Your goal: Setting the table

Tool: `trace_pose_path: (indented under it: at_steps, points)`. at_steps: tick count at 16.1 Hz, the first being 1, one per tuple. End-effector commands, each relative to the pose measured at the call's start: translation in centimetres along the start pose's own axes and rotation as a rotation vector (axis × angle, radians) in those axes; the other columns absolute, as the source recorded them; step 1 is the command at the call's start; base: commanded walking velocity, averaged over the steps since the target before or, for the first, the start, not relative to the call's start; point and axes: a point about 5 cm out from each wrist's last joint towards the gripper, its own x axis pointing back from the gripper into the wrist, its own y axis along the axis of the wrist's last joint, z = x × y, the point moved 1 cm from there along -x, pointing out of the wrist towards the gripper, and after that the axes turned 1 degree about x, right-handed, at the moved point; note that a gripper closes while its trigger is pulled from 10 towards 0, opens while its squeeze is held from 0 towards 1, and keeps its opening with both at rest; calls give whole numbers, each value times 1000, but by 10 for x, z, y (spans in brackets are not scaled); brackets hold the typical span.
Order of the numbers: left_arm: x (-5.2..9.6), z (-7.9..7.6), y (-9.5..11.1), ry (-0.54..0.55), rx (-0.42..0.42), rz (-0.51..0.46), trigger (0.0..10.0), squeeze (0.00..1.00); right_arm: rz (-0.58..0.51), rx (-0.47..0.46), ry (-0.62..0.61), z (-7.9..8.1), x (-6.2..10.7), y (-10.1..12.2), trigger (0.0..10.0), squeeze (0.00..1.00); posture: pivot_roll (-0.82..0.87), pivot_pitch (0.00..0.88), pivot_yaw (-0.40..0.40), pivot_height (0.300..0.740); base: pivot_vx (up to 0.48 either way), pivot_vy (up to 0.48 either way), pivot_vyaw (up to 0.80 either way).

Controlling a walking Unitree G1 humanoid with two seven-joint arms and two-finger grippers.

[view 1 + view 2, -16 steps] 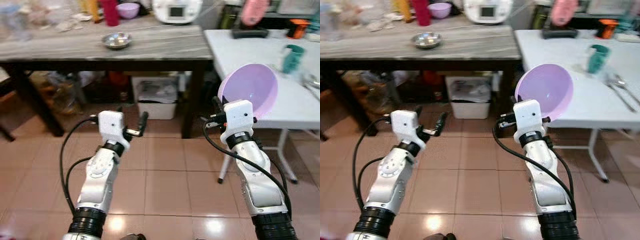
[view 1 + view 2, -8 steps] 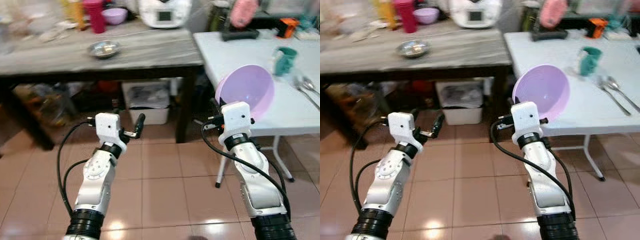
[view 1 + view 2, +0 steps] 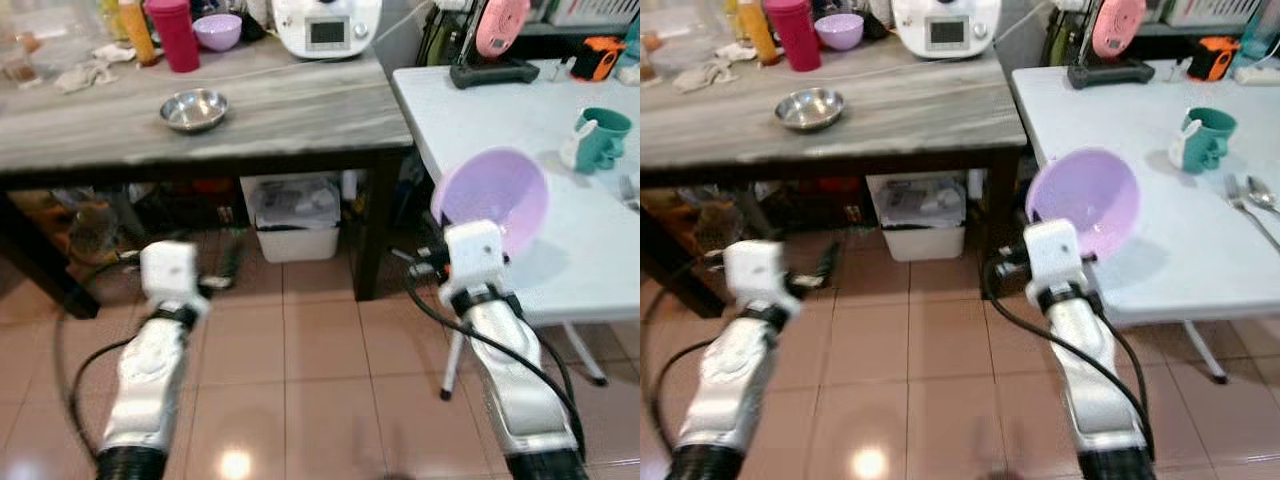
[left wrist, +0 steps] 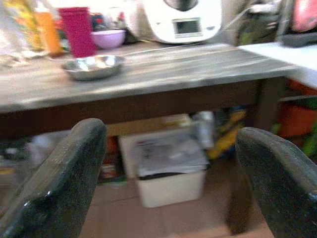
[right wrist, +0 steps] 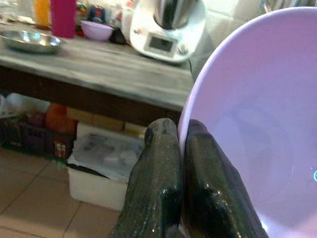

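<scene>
Lilac plastic bowl point(image 3: 497, 197) held up on its edge by the right gripper point(image 5: 179, 148), whose two black fingers point(image 5: 157, 198) are pinched closed on the bowl's rim, one finger outside and one inside. The bowl's hollow faces back toward the robot, and it hangs over the near corner of a white table point(image 3: 590, 215) on the robot's right. Farther along that white table stand a teal mug point(image 3: 604, 137), a pink appliance on a black base point(image 3: 494, 40) and an orange object point(image 3: 600, 55). A fork and spoon point(image 3: 1252, 200) lie near the table's right edge.

The left gripper point(image 4: 171, 188) is raised low in front of the robot above the tiled floor point(image 3: 320, 380), its two black fingers point(image 4: 64, 173) spread wide apart with nothing between them. The left arm looks blurred in the head views.

Ahead on the left is a dark-legged table with a grey wood-grain top point(image 3: 290, 105). On it sit a small steel bowl point(image 3: 193, 108), a red tumbler point(image 3: 173, 33), a small purple bowl point(image 3: 218, 30), an orange bottle point(image 3: 134, 17) and a white kitchen machine with a small screen point(image 3: 326, 25). Under this table, a white bin point(image 3: 297, 215) stands on the floor
</scene>
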Motion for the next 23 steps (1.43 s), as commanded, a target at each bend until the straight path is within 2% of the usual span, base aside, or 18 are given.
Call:
trace_pose_path:
  at_steps: [1, 4, 6, 17, 23]
  points:
    - [6, 4, 1, 14, -24, -4, 10000, 0, -27, 1, -9, -6, 3, 6, 10000, 0, -193, 94, 44, 740, 390, 0, 0]
    - [18, 12, -2, 29, -46, 15, 10000, 0, -21, -10, -7, -5, 9, 4, 10000, 0, -185, 100, 46, 740, 387, 0, 0]
    - [20, 11, -2, 23, -50, 19, 10000, 0, -20, -17, -2, -4, 11, 4, 10000, 0, -184, 103, 48, 740, 386, 0, 306]
    - [6, -13, 5, -41, -1, -6, 10000, 0, -42, -12, -2, -5, 5, 12, 10000, 0, -193, 99, 45, 740, 386, 0, 644]
    - [1, -19, 8, -60, 13, -17, 10000, 0, -30, -30, -22, -7, 3, 11, 10000, 0, -198, 95, 44, 740, 387, 0, -133]
